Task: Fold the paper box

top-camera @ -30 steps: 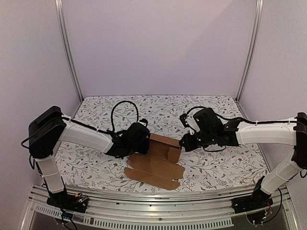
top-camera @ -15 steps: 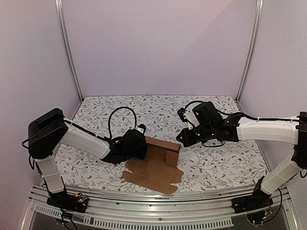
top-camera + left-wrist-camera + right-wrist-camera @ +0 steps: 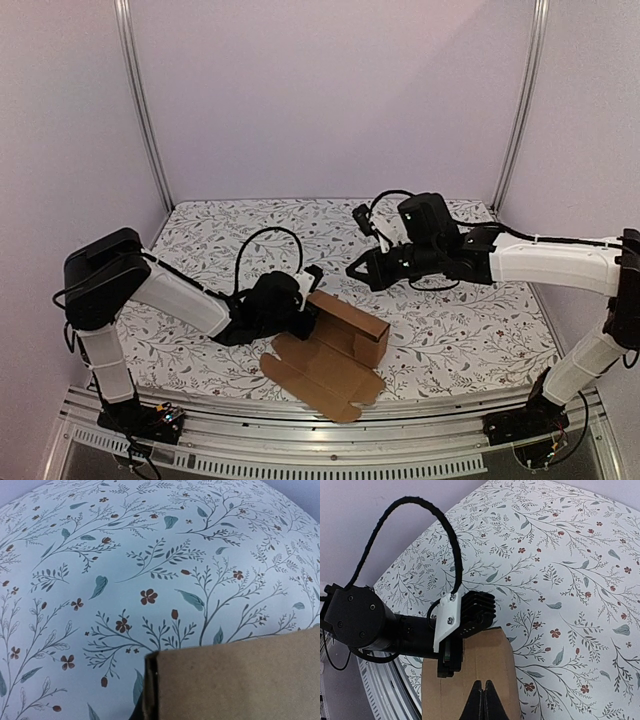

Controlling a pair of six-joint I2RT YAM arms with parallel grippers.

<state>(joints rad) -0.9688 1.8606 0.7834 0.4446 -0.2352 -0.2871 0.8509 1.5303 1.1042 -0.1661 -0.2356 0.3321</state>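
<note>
The paper box (image 3: 330, 362) is a brown cardboard sheet, part flat on the table, with one long panel (image 3: 350, 318) standing up as a wall. My left gripper (image 3: 305, 300) is clamped on the left end of that panel; the right wrist view shows its black finger (image 3: 447, 655) over the cardboard (image 3: 485, 655). In the left wrist view the cardboard (image 3: 240, 680) fills the lower right and hides my fingers. My right gripper (image 3: 355, 270) is shut and empty, hovering above and behind the panel; its closed tips (image 3: 483, 692) point down at the cardboard.
The floral tablecloth (image 3: 450, 330) covers the table. White walls and metal posts (image 3: 150, 130) enclose the back and sides. A metal rail (image 3: 330, 415) runs along the near edge. The left arm's black cable (image 3: 440, 535) loops above its wrist.
The long panel has turned, its right end swinging toward the front, held by my left gripper. My right gripper has left the box's right end and moved up and left.
</note>
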